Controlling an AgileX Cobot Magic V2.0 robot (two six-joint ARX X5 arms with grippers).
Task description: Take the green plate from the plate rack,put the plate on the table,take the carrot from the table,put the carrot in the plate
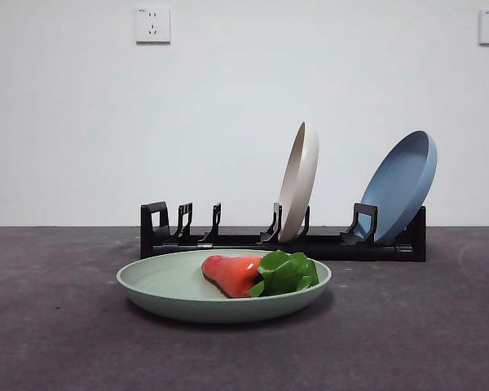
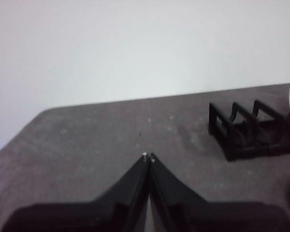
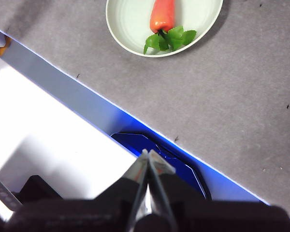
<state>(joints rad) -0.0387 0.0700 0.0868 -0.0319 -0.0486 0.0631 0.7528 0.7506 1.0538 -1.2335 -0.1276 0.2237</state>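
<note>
The green plate (image 1: 171, 287) lies flat on the table (image 1: 57, 326) in front of the plate rack (image 1: 326, 243). In it rests the carrot (image 1: 232, 273), its green leaves pointing right. From the right wrist view the green plate (image 3: 130, 24) and the carrot (image 3: 162, 14) show far off, and my right gripper (image 3: 148, 153) is shut and empty above the table's edge. My left gripper (image 2: 148, 156) is shut and empty over bare table, with the plate rack's (image 2: 241, 130) end off to its side. Neither arm shows in the front view.
A cream-white plate (image 1: 298, 181) and a blue plate (image 1: 401, 186) stand upright in the rack's right half. The rack's left slots hold nothing. A white surface (image 3: 43, 145) and a blue object (image 3: 179, 164) lie beyond the table's edge under my right gripper.
</note>
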